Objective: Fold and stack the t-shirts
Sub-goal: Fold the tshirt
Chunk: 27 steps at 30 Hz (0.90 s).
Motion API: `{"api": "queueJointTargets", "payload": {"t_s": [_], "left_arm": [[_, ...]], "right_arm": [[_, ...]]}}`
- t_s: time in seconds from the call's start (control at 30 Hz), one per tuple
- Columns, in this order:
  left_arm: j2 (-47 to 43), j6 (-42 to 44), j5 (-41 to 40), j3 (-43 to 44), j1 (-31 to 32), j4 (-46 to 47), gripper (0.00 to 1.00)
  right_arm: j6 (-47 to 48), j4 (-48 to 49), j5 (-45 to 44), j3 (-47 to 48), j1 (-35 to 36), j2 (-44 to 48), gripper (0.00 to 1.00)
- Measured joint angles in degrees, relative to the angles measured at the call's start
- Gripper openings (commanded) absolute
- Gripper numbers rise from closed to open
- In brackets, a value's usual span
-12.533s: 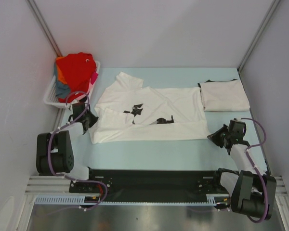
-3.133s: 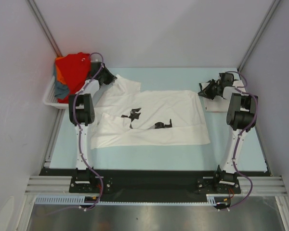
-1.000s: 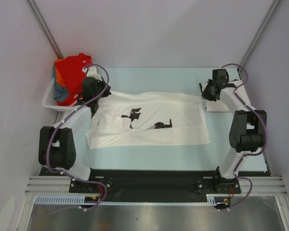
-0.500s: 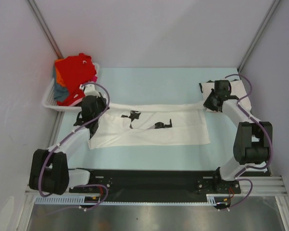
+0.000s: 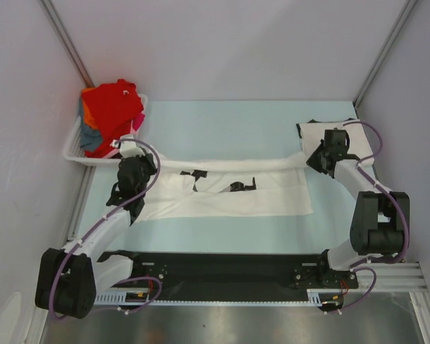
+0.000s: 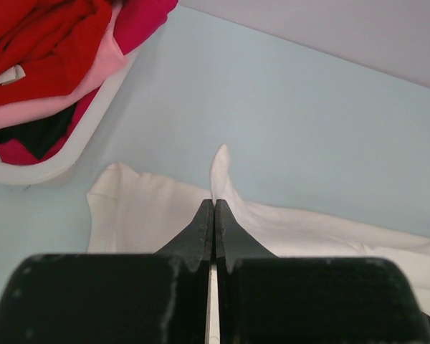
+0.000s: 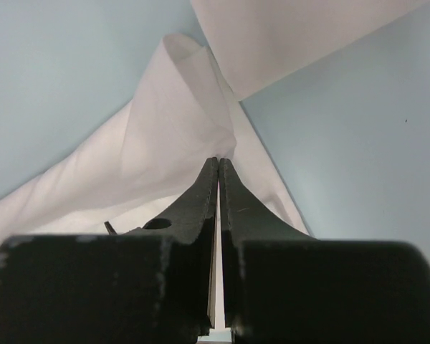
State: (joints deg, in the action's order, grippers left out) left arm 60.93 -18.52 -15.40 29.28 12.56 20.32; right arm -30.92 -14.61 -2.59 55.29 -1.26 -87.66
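Note:
A white t-shirt (image 5: 236, 197) with small black chest prints (image 5: 240, 186) lies across the middle of the table. Its far edge is lifted into a taut strip between my two grippers. My left gripper (image 5: 142, 169) (image 6: 214, 204) is shut on the strip's left end. At the strip's right end, my right gripper (image 5: 314, 159) (image 7: 218, 162) is shut on the cloth (image 7: 165, 136). A folded off-white t-shirt (image 5: 328, 136) (image 7: 287, 36) lies at the back right. Red (image 5: 111, 104) (image 6: 43, 36), orange, blue-grey and pink (image 6: 50, 100) t-shirts are heaped in the basket.
The white slatted basket (image 5: 73, 147) (image 6: 50, 166) stands at the back left against the side wall. Grey walls close in the table on both sides and at the back. The black rail with the arm bases (image 5: 222, 269) runs along the near edge.
Both grippers have come toward the near edge, drawing the white t-shirt's far edge over its body. The spread cloth is now narrower from front to back.

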Motion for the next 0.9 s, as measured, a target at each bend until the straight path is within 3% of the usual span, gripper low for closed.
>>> {"api": "queueJointTargets", "payload": {"t_s": [0.6, 0.73, 0.87, 0.9], "left_arm": [[-7.67, -6.54, -0.72, -8.11, 0.24, -7.1, 0.0], [-11.02, -8.02, -0.72, -9.75, 0.24, -9.2, 0.01], [-12.79, -10.27, -0.72, -11.34, 0.24, -10.99, 0.12], [-13.25, -11.04, -0.74, -12.15, 0.24, -11.3, 0.16]], "right_arm": [[-6.75, 10.86, 0.2, -17.03, 0.07, 4.61, 0.0], [-7.37, 12.9, -0.52, -18.08, 0.28, 6.99, 0.07], [-8.2, 15.08, -1.6, -20.24, 0.68, 9.75, 0.18], [-8.37, 15.58, -1.86, -21.11, 0.72, 10.47, 0.24]]}}
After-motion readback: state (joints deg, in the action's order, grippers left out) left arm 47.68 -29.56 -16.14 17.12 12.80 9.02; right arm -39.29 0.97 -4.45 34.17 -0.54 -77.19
